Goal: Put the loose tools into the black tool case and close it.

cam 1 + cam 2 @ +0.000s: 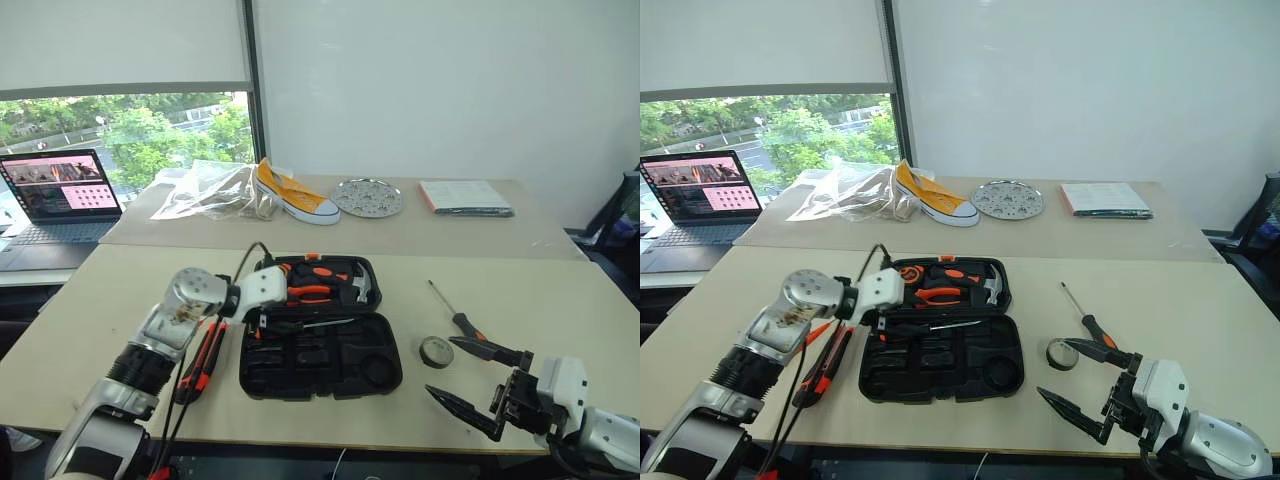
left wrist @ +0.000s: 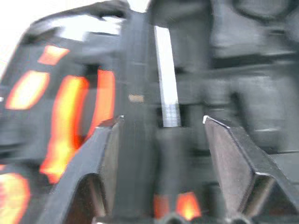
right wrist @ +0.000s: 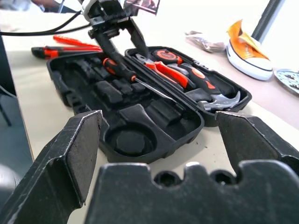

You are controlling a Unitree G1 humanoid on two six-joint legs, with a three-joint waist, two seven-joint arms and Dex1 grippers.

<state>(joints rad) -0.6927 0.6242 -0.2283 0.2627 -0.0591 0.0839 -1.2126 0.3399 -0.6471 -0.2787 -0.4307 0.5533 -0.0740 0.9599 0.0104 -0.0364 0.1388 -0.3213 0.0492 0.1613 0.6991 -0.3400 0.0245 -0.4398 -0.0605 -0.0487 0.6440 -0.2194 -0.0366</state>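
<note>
The black tool case (image 1: 300,392) lies open in the middle of the near table. A black-and-orange screwdriver (image 3: 114,67) rests across its moulded recesses. My left gripper (image 2: 162,119) hangs over that screwdriver's handle end, fingers open on either side of it. A second long screwdriver (image 1: 455,315) and a small black tape roll (image 1: 436,351) lie right of the case. The utility knife (image 1: 825,365) and a slim orange screwdriver (image 1: 815,335) lie left of it. My right gripper (image 1: 439,365) stands open and empty near the front edge, just in front of the tape roll.
The case's far half holds orange-handled pliers (image 1: 310,292), a hammer (image 1: 362,290) and a round tape measure. On the table behind are a yellow shoe (image 1: 295,195), a perforated metal plate (image 1: 367,197), a booklet (image 1: 465,195) and crumpled plastic (image 1: 205,190). A laptop (image 1: 60,190) sits far left.
</note>
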